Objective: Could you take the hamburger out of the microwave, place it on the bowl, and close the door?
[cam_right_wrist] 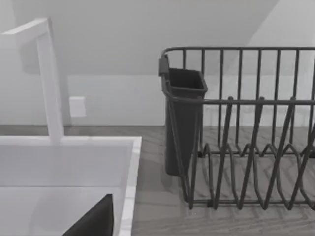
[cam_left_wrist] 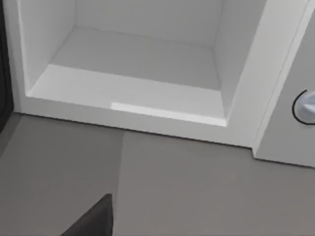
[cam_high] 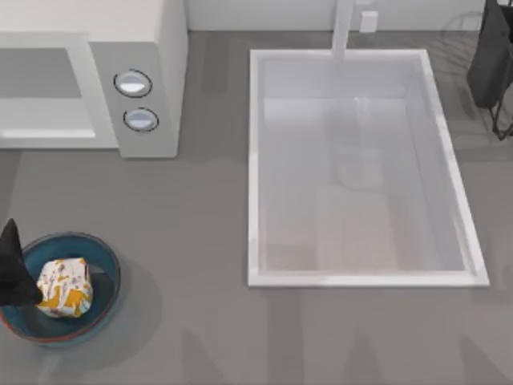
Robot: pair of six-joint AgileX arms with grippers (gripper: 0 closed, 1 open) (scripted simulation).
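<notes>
The hamburger point(cam_high: 64, 286), a small white wrapped bundle with orange patches, lies inside the blue bowl point(cam_high: 104, 265) at the table's front left. My left gripper point(cam_high: 12, 269) hangs as a dark pointed shape over the bowl's left rim, right beside the hamburger and apart from it. The white microwave point(cam_high: 152, 48) stands at the back left with its two round knobs point(cam_high: 133, 83) facing the front. In the left wrist view its cavity point(cam_left_wrist: 142, 54) is open with nothing in it. My right gripper point(cam_high: 490, 56) is parked at the front right.
A white sink point(cam_high: 256, 160) with a faucet point(cam_high: 343, 28) takes the middle and right of the table. At the back right stands a dark wire dish rack point(cam_right_wrist: 246, 147) with a cutlery cup point(cam_right_wrist: 182, 118). Bare grey counter lies between bowl and sink.
</notes>
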